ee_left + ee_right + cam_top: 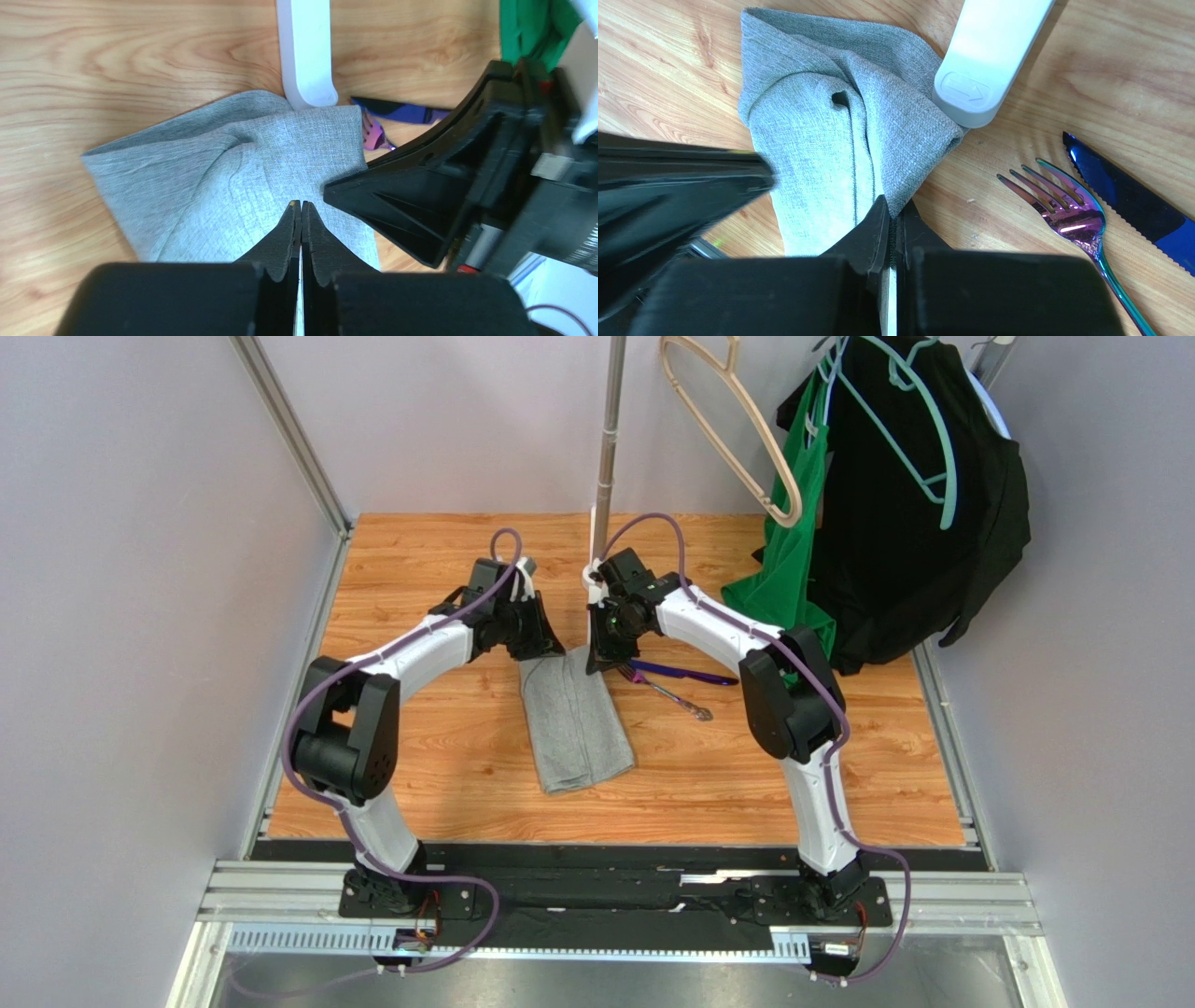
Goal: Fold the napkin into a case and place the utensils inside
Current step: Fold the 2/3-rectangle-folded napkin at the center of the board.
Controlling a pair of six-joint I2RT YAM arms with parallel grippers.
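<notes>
Now | left hand [301, 206] closed, tips above napkin [203, 175] | right hand [892, 208] closed at napkin edge | fork [1069, 218], knife [1134, 203] beside

Heather-grey napkin [572, 728]; iridescent purple fork [1064, 217]; blue-purple knife [1137, 206].

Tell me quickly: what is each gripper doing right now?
Left gripper: closed, above the napkin.
Right gripper: closed, apparently pinching the same napkin.
</notes>
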